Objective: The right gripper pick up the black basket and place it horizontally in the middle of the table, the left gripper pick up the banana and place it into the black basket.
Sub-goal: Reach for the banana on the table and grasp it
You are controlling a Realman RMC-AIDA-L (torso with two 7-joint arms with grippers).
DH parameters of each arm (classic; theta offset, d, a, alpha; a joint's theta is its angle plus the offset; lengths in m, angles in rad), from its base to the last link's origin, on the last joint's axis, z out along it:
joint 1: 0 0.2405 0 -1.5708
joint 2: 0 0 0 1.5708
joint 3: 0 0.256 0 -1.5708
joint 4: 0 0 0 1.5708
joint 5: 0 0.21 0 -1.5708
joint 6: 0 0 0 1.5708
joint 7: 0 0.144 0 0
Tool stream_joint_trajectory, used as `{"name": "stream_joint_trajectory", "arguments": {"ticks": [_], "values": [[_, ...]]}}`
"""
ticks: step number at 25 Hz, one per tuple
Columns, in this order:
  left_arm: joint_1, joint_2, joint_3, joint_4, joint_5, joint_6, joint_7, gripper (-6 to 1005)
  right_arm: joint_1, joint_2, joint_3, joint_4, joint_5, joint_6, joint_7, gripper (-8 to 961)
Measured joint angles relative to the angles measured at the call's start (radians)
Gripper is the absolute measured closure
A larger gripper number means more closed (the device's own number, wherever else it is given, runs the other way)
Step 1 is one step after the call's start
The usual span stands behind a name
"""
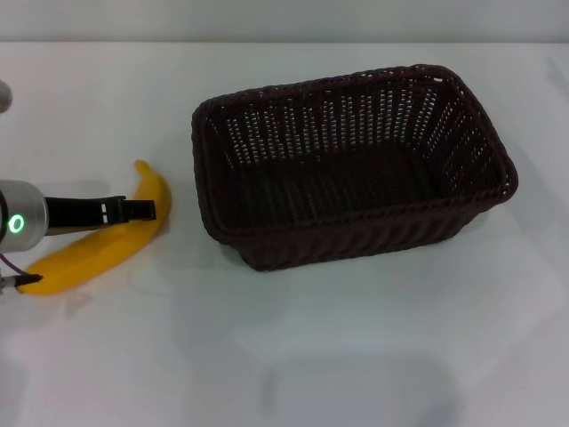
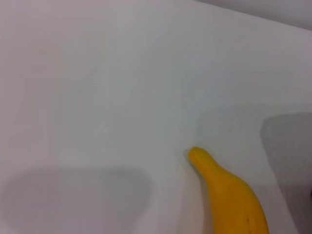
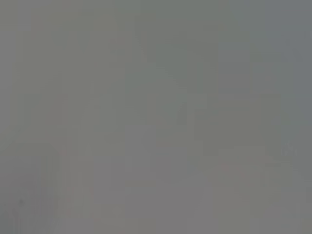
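The black basket (image 1: 356, 240) stands upright and empty on the white table (image 1: 373, 356), its long side running left to right, centre-right in the head view. The banana (image 1: 93, 251) lies on the table to the basket's left, curved, one end pointing toward the far side. My left gripper (image 1: 142, 211) reaches in from the left edge, green ring lit, and sits directly over the banana's middle. In the left wrist view one end of the banana (image 2: 226, 192) shows against the white tabletop. My right gripper is out of view; its wrist view is plain grey.
A narrow gap of bare table separates the banana from the basket's left wall (image 1: 206, 178). Open tabletop stretches along the near side in front of both.
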Motion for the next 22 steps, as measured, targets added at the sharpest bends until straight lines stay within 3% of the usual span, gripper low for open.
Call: {"name": "stream_joint_trajectory", "arguments": {"ticks": [22], "values": [[-0.04, 0.001, -0.037, -0.068, -0.045, 0.037, 0.07, 135, 0.004, 0.0, 0.0, -0.001, 0.005, -0.02, 0.001, 109]]}}
